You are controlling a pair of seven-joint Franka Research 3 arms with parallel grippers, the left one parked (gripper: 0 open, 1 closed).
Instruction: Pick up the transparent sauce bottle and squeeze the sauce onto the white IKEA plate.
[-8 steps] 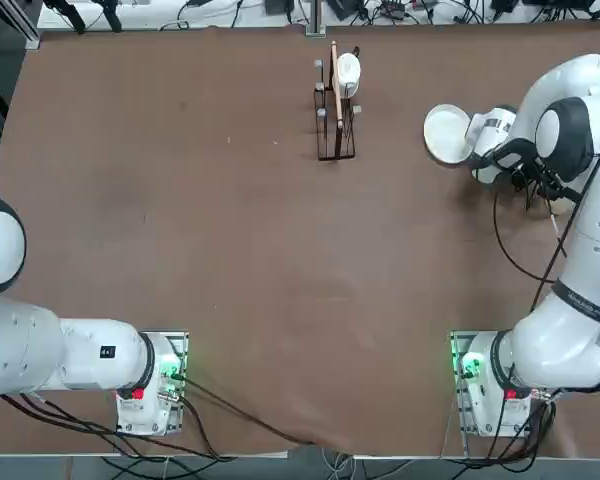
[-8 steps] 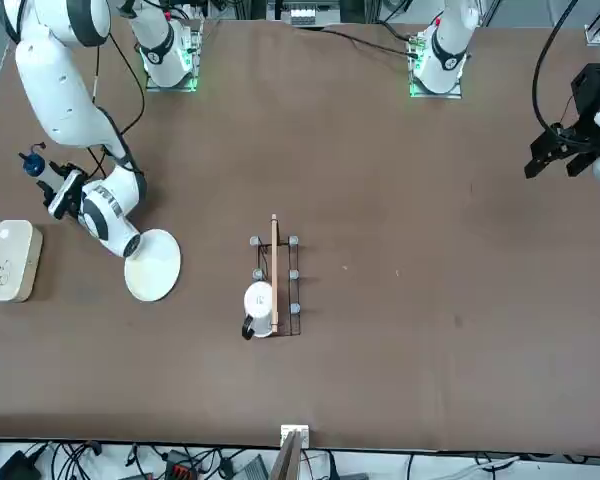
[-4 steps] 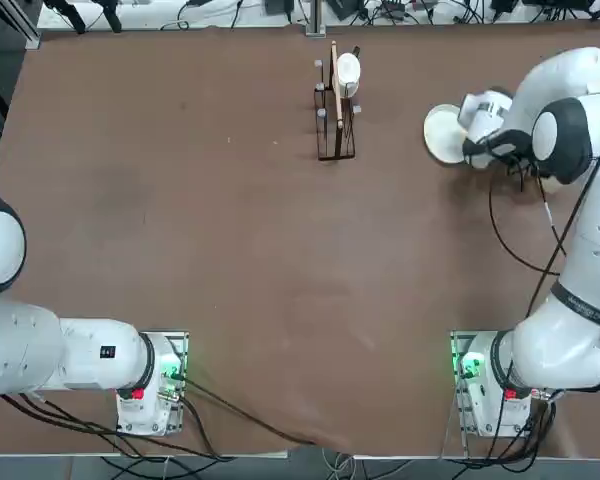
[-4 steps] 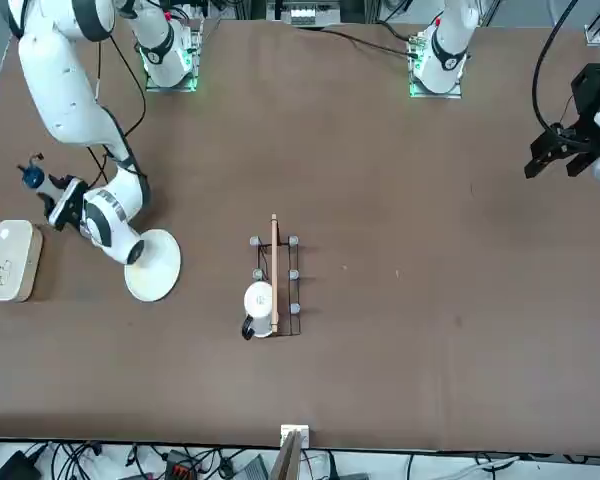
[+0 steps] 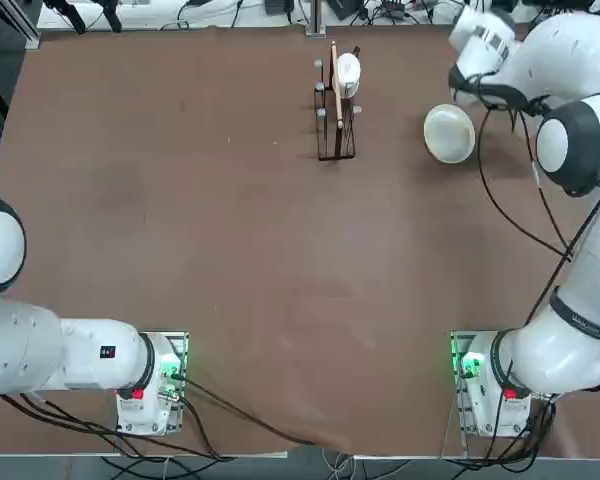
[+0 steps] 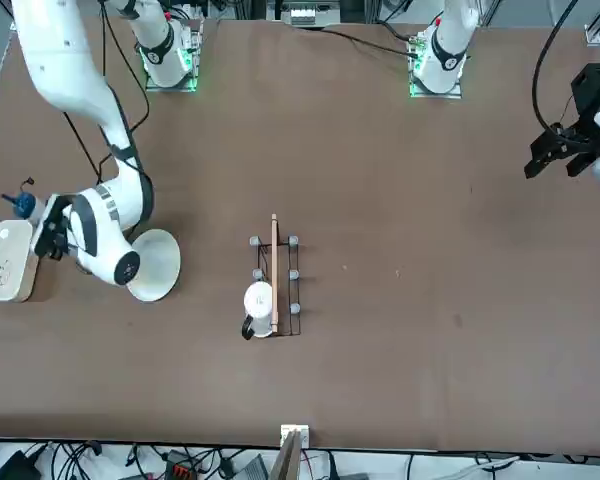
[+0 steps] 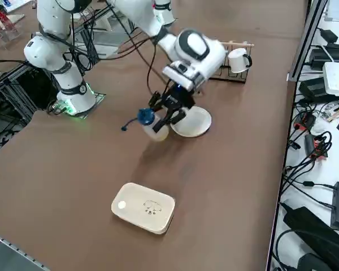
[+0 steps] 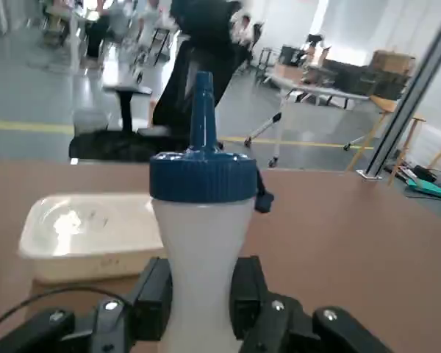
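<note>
Watch the tabletop (image 7: 73, 186) first: the transparent sauce bottle (image 7: 151, 125) hangs beside the white IKEA plate (image 7: 191, 121), near the far right edge, so squeezing now likely misses. Your right pincer (image 8: 200, 294) is clamped on the bottle's body, narrowly parted, cap pointing away from the plate.

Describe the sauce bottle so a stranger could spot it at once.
Find the working arm at the table's far right end. Its right gripper is shut on the sauce bottle, held off the table between the round white plate and a rounded-rectangle dish. Only it has a blue nozzle cap.
</note>
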